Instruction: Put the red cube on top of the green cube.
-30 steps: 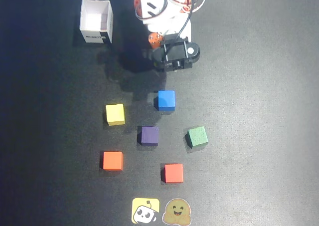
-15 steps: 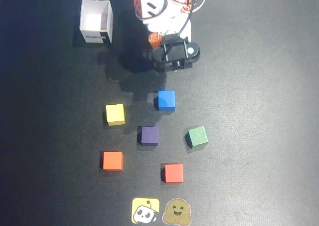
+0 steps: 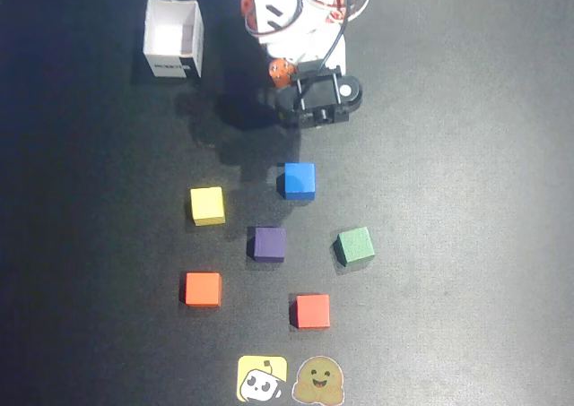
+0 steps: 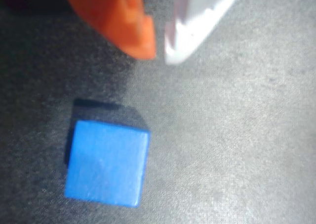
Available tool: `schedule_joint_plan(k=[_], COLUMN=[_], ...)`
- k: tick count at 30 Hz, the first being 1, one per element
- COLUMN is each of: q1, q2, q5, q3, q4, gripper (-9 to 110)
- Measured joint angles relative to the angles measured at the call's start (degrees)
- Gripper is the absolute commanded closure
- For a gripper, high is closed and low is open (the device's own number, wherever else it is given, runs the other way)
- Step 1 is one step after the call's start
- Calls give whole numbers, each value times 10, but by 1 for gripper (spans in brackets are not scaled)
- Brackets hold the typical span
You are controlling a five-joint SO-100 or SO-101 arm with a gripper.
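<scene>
In the overhead view the red cube [image 3: 312, 311] lies low on the dark mat, right of centre. The green cube [image 3: 355, 245] lies up and to the right of it, apart from it. A more orange cube [image 3: 203, 289] lies at the left. My gripper [image 3: 280, 83] is folded back near the arm's base at the top, far from both cubes. In the wrist view the gripper [image 4: 159, 55] has its orange and white fingertips nearly touching, with nothing between them. Only a blue cube [image 4: 106, 163] shows below them; the red and green cubes are out of that view.
In the overhead view a blue cube [image 3: 299, 180], a yellow cube [image 3: 207, 205] and a purple cube [image 3: 268, 243] lie between the arm and the task cubes. A white open box [image 3: 173, 38] stands at the top left. Two stickers [image 3: 291, 381] lie at the bottom edge.
</scene>
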State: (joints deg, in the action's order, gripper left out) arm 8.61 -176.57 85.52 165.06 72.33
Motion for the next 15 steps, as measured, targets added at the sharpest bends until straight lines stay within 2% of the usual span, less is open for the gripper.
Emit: schedule_joint_plan(k=[2,8,15], q1=[2,0,1], q2=[0,0,0], q5=[20,38,37], q3=[0,0,0], q4=[0,2,2], gripper=[95,90,88])
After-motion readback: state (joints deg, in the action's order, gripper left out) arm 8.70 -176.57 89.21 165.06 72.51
